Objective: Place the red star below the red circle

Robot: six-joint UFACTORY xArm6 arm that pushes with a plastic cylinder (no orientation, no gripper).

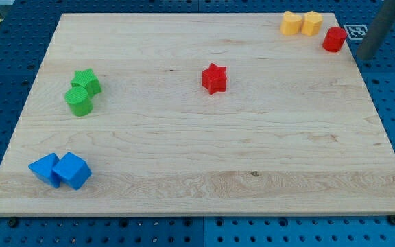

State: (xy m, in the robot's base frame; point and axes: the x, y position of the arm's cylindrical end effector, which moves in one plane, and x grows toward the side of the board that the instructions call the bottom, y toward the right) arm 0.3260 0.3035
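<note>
The red star (214, 78) sits mid-bench, well left of the red circle (334, 40) at the top-right corner. My tip (362, 57), seemingly just off the bench (197, 171) beside the circle, has no jaws and must circle round to push the star.

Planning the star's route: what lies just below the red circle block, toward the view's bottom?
Only bare wooden board shows below the red circle block. The red star block sits near the view's middle. My tip is at the circle's right; nothing there is covered.

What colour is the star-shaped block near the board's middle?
Red. The red star shows clearly in the camera view.
</note>
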